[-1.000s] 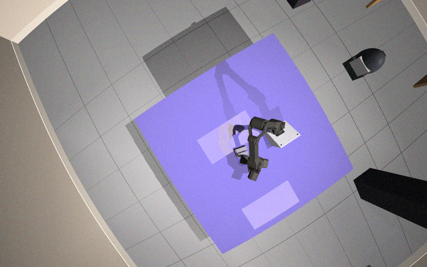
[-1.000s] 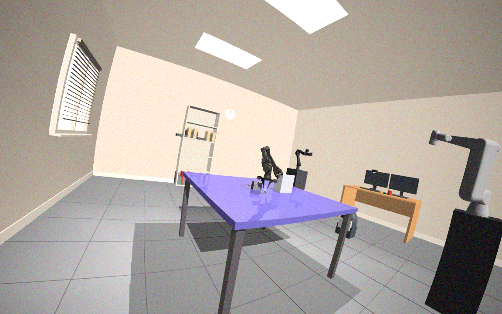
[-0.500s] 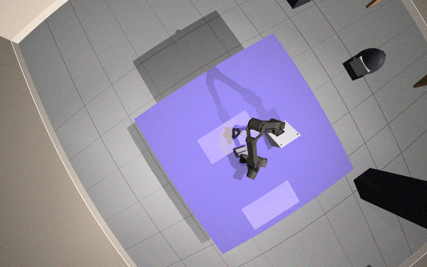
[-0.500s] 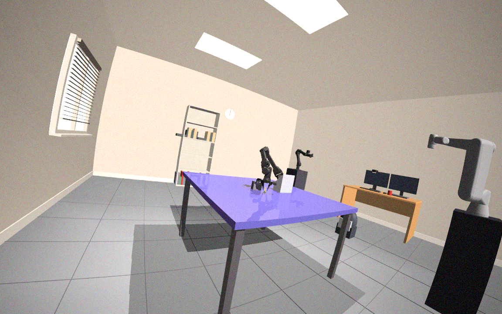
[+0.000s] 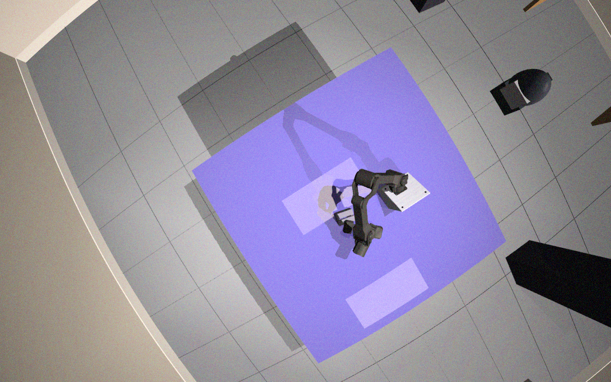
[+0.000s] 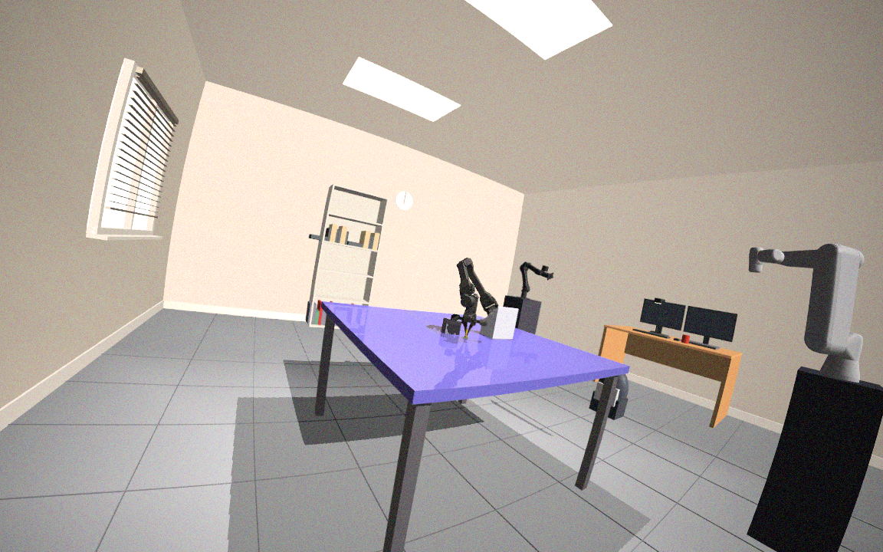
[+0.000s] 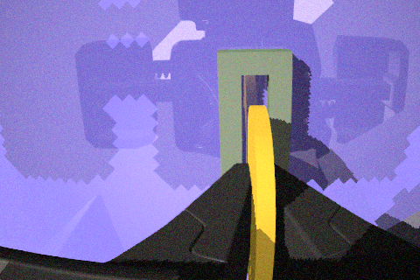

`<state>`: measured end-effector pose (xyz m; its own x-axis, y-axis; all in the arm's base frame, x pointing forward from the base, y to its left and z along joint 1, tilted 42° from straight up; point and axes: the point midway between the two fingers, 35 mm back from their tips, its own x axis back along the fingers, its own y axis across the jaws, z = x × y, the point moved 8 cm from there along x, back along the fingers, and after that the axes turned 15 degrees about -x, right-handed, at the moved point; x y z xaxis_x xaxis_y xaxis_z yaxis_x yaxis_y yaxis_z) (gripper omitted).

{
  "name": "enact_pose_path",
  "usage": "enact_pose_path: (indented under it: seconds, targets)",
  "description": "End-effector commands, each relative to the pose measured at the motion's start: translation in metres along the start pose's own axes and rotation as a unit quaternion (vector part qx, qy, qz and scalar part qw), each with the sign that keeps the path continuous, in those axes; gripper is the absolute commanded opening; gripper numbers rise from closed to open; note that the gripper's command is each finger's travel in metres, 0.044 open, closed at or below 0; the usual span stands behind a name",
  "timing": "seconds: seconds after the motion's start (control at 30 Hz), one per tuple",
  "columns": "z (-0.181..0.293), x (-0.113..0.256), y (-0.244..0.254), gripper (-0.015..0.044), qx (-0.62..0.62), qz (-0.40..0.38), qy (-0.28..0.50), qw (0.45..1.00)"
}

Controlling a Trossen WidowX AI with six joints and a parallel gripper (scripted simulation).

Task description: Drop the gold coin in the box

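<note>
The gold coin (image 7: pixel 262 140) stands on edge in the wrist view, its far end over the slot of the green holder (image 7: pixel 229 109). My gripper (image 7: pixel 254 178) (image 6: pixel 466 333) is shut on the coin, one dark finger against each face. The holder's near end is hidden behind the fingers, and I cannot tell whether the coin's lower edge is still in it. The grey box (image 5: pixel 343 213) (image 6: pixel 451 328) with a dark slot in its lid stands right beside the gripper. Coin and fingertips are hidden under the arm in the top view.
A larger white block (image 5: pixel 411 192) (image 6: pixel 505 323) stands at the arm's base on the purple table (image 5: pixel 260 246) (image 6: pixel 533 360). The folded arm (image 5: pixel 360 213) rises above the box and holder. The arm's shadows and bright light patches cross the table.
</note>
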<state>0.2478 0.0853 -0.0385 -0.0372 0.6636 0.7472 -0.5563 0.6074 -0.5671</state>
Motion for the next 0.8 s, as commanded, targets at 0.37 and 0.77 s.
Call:
enact_pose_path:
  seconds: [0.37,0.77]
  targets:
    - [-0.004,0.025,0.0,0.0,0.002,0.0,-0.002,1.0]
    - [-0.004,0.055,0.0,0.0,0.003,-0.001,-0.003,1.0]
